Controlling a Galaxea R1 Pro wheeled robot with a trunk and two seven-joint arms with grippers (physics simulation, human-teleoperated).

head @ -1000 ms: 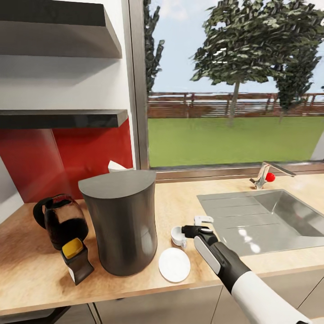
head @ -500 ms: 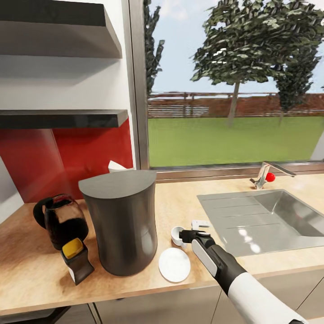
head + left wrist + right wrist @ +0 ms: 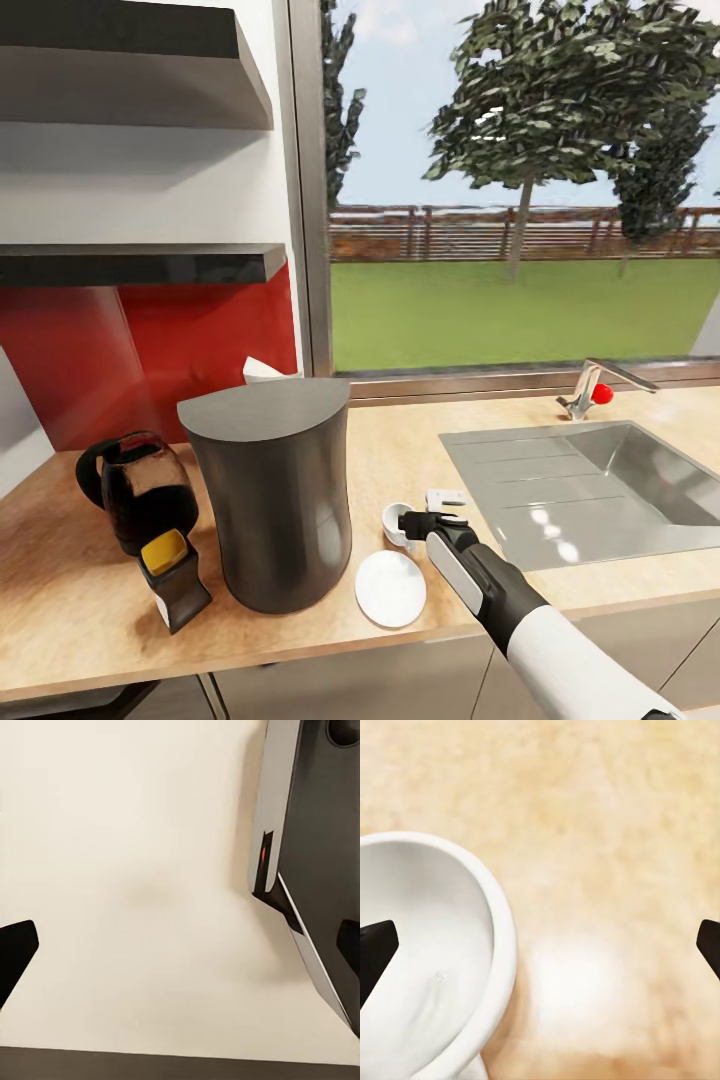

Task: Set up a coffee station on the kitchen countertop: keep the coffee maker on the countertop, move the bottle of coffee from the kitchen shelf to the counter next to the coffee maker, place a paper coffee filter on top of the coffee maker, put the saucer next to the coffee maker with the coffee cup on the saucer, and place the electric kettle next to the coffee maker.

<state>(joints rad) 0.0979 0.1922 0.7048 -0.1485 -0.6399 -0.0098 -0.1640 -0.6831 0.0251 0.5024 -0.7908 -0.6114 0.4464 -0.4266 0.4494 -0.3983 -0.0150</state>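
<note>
Right claw (image 3: 408, 521) low over the counter (image 3: 420, 450), jaws apart, nothing held; the wrist view has one dark tip over the cup's bowl and the other well out over bare wood. Cup (image 3: 396, 523) sits at the claw's tips, its near rim between the jaws. Saucer (image 3: 390, 588) lies just beside the claw, on the robot's side, empty, next to the coffee maker (image 3: 272, 495). Step in hand, as I judge it: grasp the cup. Best to straddle the wall squarely, one tip inside, one outside, then close gently, lift straight and set down centred on the saucer. Left claw: tips at the edges of its wrist view, apart, empty.
</note>
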